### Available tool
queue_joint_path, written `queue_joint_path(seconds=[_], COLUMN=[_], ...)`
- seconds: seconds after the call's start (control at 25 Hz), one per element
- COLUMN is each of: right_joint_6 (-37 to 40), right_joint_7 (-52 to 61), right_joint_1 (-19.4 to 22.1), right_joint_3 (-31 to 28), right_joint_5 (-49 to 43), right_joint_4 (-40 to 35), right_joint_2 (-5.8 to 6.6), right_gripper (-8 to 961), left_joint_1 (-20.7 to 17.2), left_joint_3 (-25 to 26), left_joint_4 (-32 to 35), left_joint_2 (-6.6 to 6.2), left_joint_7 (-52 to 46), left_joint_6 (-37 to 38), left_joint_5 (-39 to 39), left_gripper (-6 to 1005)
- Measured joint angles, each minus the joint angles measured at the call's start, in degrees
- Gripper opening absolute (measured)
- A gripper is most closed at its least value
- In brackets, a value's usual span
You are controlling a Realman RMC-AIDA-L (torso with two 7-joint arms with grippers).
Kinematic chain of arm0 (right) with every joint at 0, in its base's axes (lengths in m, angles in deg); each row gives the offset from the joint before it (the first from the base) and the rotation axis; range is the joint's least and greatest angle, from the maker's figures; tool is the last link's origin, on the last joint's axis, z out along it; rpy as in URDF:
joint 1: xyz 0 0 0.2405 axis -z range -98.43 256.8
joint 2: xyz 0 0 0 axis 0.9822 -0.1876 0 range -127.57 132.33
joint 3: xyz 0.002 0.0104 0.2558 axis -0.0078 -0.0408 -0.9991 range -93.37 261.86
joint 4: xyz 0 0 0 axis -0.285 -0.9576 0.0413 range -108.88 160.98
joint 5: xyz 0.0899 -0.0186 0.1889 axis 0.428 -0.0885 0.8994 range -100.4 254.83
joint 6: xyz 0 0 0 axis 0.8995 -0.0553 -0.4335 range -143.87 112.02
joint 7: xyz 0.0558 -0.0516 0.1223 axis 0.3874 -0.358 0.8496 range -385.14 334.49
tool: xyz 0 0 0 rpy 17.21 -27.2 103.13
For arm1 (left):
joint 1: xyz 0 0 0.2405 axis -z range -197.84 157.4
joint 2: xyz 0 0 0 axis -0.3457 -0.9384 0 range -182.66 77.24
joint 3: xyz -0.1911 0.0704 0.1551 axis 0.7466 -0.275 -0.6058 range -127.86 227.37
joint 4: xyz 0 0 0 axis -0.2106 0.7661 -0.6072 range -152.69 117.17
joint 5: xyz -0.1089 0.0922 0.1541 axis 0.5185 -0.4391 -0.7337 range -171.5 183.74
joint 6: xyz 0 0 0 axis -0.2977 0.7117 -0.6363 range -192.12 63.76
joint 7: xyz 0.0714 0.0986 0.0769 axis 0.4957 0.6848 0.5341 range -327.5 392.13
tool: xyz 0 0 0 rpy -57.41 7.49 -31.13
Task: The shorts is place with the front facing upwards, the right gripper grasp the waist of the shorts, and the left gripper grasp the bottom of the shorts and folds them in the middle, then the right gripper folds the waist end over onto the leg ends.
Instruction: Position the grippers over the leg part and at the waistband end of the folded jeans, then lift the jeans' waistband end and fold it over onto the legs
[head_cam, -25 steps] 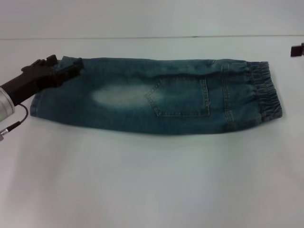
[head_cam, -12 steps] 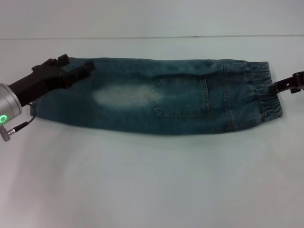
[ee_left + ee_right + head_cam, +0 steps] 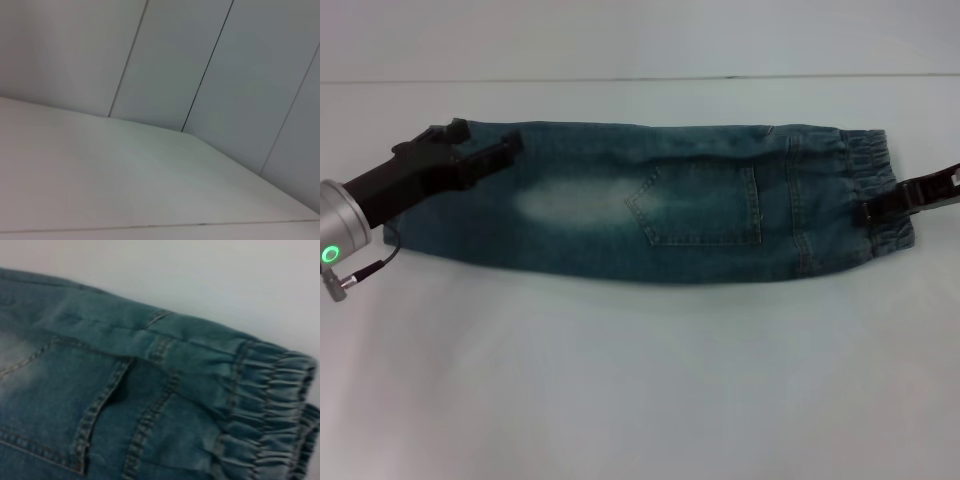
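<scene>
The shorts [image 3: 650, 205] lie flat across the table in the head view, folded lengthwise, with a stitched patch pocket [image 3: 705, 205] facing up. The waist [image 3: 880, 170] is at the right and the leg ends [image 3: 405, 230] at the left. My left gripper [image 3: 485, 145] hovers over the far corner of the leg ends, open and holding nothing. My right gripper [image 3: 880, 210] reaches in from the right edge, its tip at the near part of the waist. The right wrist view shows the gathered waist [image 3: 270, 410] and a pocket opening [image 3: 107, 400] close up.
The white table [image 3: 640, 380] stretches wide in front of the shorts. A pale wall [image 3: 640, 35] rises behind its far edge. The left wrist view holds only the table surface [image 3: 100, 180] and wall panels [image 3: 210, 65].
My right gripper came in from the right edge and dropped toward the near part of the waist. My left gripper slid a little to the right over the leg ends. The shorts barely moved.
</scene>
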Motion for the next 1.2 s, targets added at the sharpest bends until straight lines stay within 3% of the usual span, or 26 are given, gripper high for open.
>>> queue_joint_path(seconds=[0.04, 0.2, 0.64, 1.08, 1.2], right_joint_6=[-0.3, -0.1, 1.0, 1.0, 1.1], right_joint_7=[-0.4, -1.1, -3.0, -3.3, -3.7], right_joint_1=[-0.2, -0.5, -0.6, 1.1, 1.1], right_joint_3=[0.2, 0.3, 0.0, -0.6, -0.6], right_joint_5=[0.0, 0.1, 2.1, 2.8, 2.8], right_joint_4=[0.0, -0.3, -0.8, -3.0, -3.0], right_joint_2=[-0.65, -1.32, -1.51, -1.35, -1.36], right_gripper=[823, 822, 821, 618, 368], left_joint_1=[0.0, 0.0, -0.2, 0.0, 0.3], left_joint_3=[-0.1, -0.3, -0.5, -0.6, -1.2], left_joint_4=[-0.2, -0.6, -1.6, -1.6, -1.6], left_joint_2=[0.13, 0.26, 0.40, 0.48, 0.58], left_joint_7=[0.0, 0.0, 0.2, 0.2, 0.5], left_joint_6=[0.0, -0.2, -0.3, 1.4, 1.5], left_joint_5=[0.0, 0.0, 0.0, 0.2, 0.4], left_gripper=[899, 890, 865, 840, 833])
